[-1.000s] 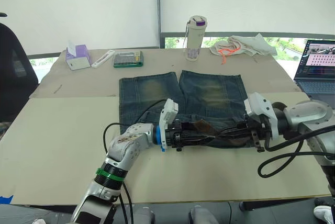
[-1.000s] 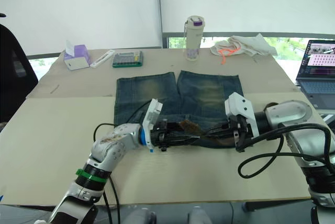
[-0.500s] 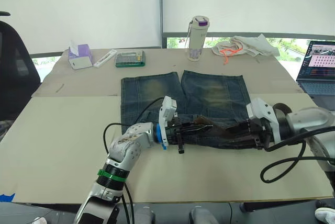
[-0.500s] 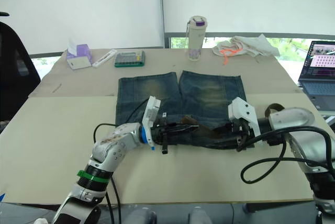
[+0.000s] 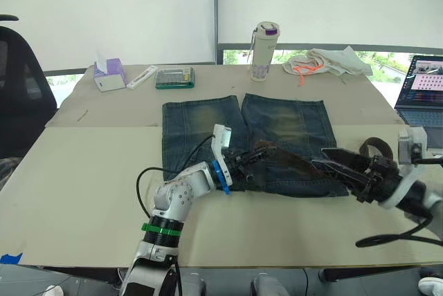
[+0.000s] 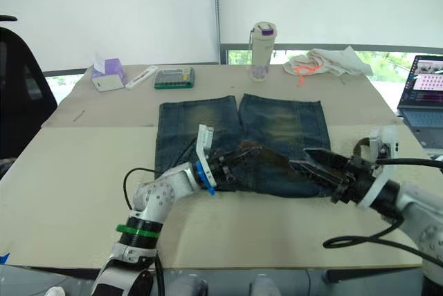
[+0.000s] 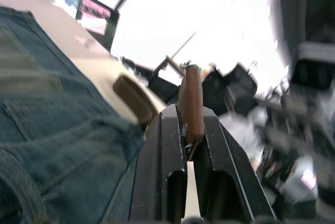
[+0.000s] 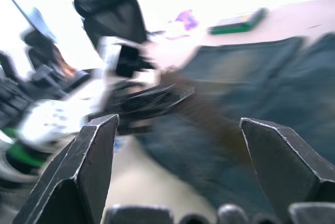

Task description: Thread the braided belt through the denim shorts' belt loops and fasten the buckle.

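Observation:
The faded denim shorts (image 5: pixel 208 126) lie flat mid-table, legs pointing away and waistband toward me. The brown braided belt (image 5: pixel 287 160) runs along the waistband, and its far part curls up off the right side (image 5: pixel 374 147). My left gripper (image 5: pixel 265 153) is over the waistband's middle, shut on the belt's end (image 7: pixel 191 103), which stands up between its fingers (image 7: pixel 172 156). My right gripper (image 5: pixel 320 158) hovers over the right of the waistband, wide open and empty, with its fingers (image 8: pixel 89 166) far apart. I cannot make out the buckle or the belt loops.
Along the table's far edge stand a tissue box (image 5: pixel 109 75), a white remote (image 5: pixel 142 77), a green calculator (image 5: pixel 174 78), a bottle (image 5: pixel 264 50) and a whitish cloth with orange cord (image 5: pixel 325 61). A laptop (image 5: pixel 423 85) is at right, a black chair (image 5: pixel 21 88) at left.
My right gripper has opened, let go of the belt and drawn back to the right. My left gripper has shut on the belt's end and turned it upward.

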### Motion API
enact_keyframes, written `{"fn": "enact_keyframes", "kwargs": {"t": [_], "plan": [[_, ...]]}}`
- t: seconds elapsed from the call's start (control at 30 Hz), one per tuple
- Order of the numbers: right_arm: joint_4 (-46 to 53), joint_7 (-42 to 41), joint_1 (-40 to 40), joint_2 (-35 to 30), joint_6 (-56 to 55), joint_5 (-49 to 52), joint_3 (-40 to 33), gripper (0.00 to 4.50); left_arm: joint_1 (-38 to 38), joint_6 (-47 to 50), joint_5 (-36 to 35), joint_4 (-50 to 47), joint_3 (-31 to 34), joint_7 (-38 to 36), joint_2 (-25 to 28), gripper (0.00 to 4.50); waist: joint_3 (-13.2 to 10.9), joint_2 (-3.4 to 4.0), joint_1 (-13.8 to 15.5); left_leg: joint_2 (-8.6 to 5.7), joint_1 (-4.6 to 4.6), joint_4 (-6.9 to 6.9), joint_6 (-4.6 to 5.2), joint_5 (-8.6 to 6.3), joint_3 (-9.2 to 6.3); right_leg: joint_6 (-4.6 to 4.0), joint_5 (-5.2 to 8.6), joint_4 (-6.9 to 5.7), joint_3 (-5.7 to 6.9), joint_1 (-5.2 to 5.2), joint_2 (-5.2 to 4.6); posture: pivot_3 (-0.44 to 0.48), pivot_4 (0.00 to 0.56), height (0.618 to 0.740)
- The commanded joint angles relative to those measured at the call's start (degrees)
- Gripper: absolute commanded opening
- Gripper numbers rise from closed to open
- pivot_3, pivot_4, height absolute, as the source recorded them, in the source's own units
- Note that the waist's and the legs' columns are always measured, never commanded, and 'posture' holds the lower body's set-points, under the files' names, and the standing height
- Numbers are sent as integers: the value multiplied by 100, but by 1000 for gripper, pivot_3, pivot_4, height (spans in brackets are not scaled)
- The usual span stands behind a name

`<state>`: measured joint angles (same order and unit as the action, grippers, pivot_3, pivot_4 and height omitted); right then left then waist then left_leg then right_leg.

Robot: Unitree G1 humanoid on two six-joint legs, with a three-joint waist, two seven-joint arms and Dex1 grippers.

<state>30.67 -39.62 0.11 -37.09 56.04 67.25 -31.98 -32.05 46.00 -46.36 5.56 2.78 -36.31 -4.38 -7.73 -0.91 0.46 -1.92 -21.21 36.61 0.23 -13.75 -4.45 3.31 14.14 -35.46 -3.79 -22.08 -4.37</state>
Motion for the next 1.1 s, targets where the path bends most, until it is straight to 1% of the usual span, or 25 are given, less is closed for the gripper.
{"fn": "enact_keyframes", "kwargs": {"t": [0.03,0.07,0.13,0.2,0.27,0.37,0.5,0.73,0.87,0.97,1.1], "plan": [[541,633,379,650,-135,-190,1065,4104,-442,629,-1045,51,601,480,-338,0,6,-5,-10,0,1,0,2,-1,0,5,3,-2,3,1,2,0,150,740],[469,850,360,937,-382,-479,1299,4104,-531,777,-1229,107,726,634,-391,0,6,-4,-29,5,0,0,2,-2,1,6,4,-1,5,-1,7,0,150,740],[347,1166,282,1367,-781,-841,1509,4104,-618,945,-1440,146,861,882,-442,0,10,3,-83,4,3,0,2,-1,-1,6,4,-9,1,-4,5,0,150,740],[252,1531,163,1960,-1116,-870,1595,4104,-651,1055,-1665,172,971,1156,-490,0,18,16,-107,-10,5,0,1,-1,-3,15,9,-19,-10,-7,-6,0,150,740],[175,1786,46,2622,-1553,-818,1672,4104,-616,1146,-1812,150,1020,1350,-508,0,23,7,-118,-11,5,2,1,-1,-5,15,10,-20,-10,-8,-5,0,150,740],[134,2014,-134,3216,-1949,-769,1742,4104,-511,1190,-1872,96,972,1544,-510,0,26,12,-129,-4,5,0,0,-2,-12,13,9,-22,-7,-12,1,0,150,740],[-8,2072,-321,3369,-2133,-881,1931,4104,-429,1198,-1994,67,951,1675,-567,0,26,11,-113,-12,5,0,-1,-1,-12,12,9,-23,-8,-11,-6,0,150,740],[-164,2199,-463,3486,-2435,-681,1907,4104,-314,1180,-2252,-84,934,1870,-552,0,26,12,-129,-10,5,0,0,-1,-12,11,9,-22,-7,-13,-3,0,150,740],[-265,2296,-513,3592,-2590,-474,1805,4104,-269,1159,-2284,-105,891,1912,-494,0,26,12,-130,-9,6,-1,0,-1,-11,11,9,-21,-7,-13,-2,0,150,740],[-311,2372,-561,3623,-2676,-346,1729,3324,-278,1147,-2299,-83,889,1910,-473,0,26,12,-130,-10,5,-1,0,-1,-11,10,9,-20,-7,-13,-3,0,150,740],[-361,2494,-626,3633,-2770,-155,1623,1891,-307,1128,-2297,-48,886,1898,-438,0,26,12,-131,-10,5,-1,0,-1,-10,11,9,-18,-7,-12,-3,0,150,740]]}}
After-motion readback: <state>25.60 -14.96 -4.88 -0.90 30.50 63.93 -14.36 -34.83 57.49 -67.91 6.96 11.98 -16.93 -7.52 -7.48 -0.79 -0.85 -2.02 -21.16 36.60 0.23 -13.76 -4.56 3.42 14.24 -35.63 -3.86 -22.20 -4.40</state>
